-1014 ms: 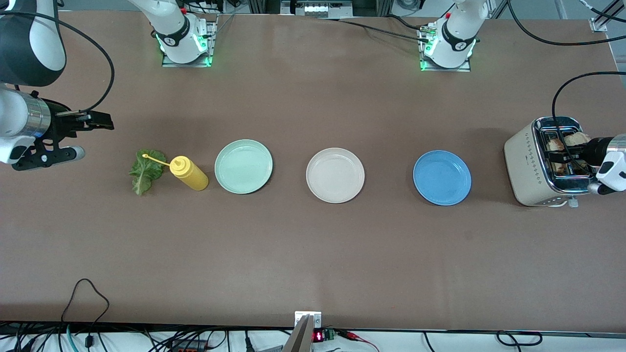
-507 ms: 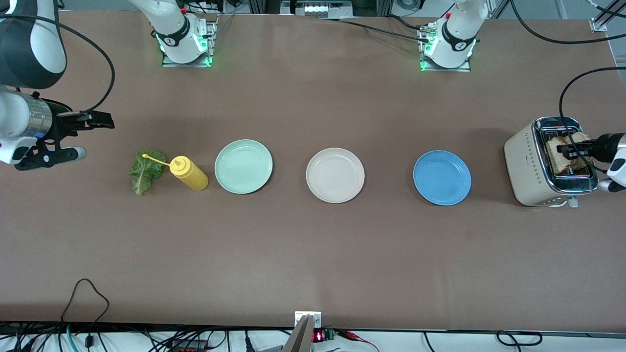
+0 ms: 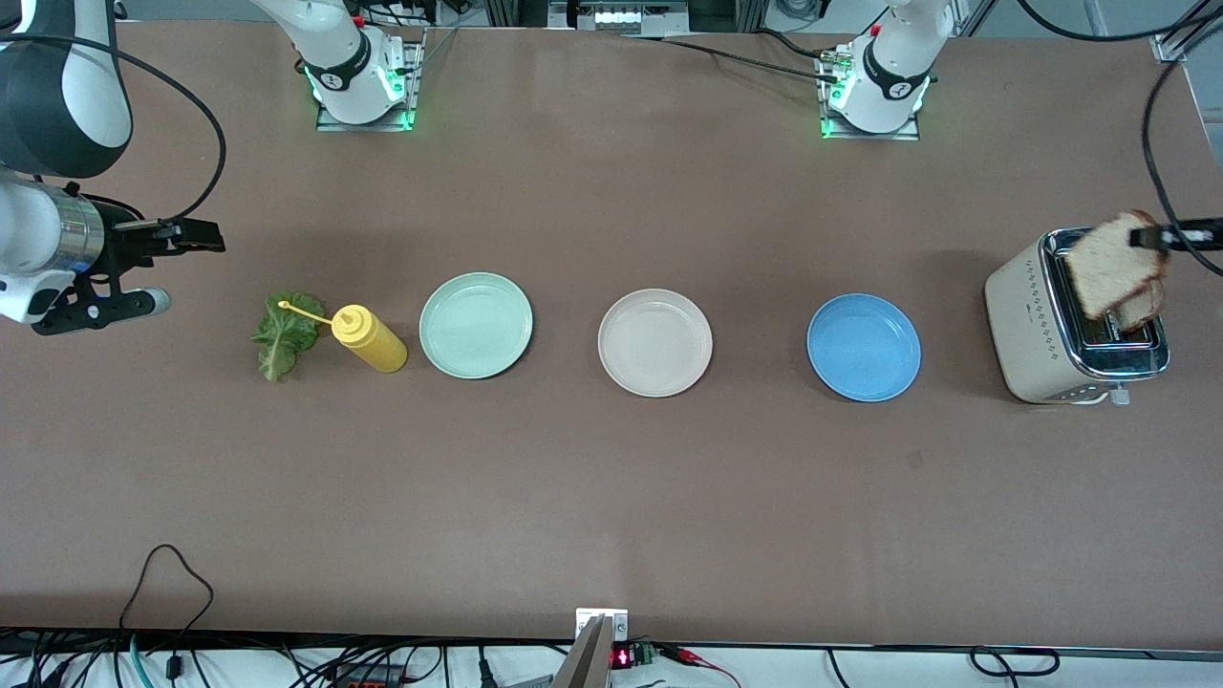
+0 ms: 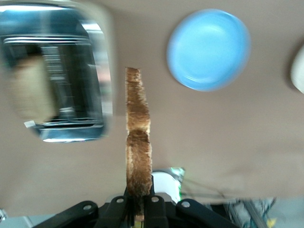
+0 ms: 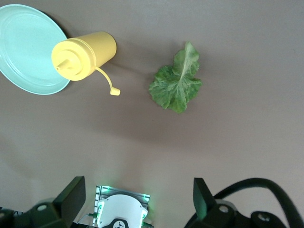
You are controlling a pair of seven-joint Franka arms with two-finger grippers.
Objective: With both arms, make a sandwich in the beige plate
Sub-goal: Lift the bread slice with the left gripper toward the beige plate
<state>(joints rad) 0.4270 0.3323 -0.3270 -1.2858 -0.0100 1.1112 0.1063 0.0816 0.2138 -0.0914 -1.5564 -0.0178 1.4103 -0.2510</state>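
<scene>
One bread slice (image 3: 1108,268) is clear of the toaster (image 3: 1037,325), hanging on edge over its slots, pinched at the top crust by the left gripper (image 4: 139,209), fingers clamped together on it; a second slice (image 3: 1142,308) sits in the slot below. Beige plate (image 3: 655,342): bare, mid-table between the mint-green plate (image 3: 476,325) and the blue plate (image 3: 864,347). Lettuce leaf (image 3: 282,334): flat on the table beside the yellow squeeze bottle (image 3: 371,339), untouched. Right gripper (image 5: 137,199): fingers wide apart, empty, waiting over the table near the leaf. Done: first slice extracted. Left, by judgement: carry it to the beige plate, add lettuce, top with the second slice
</scene>
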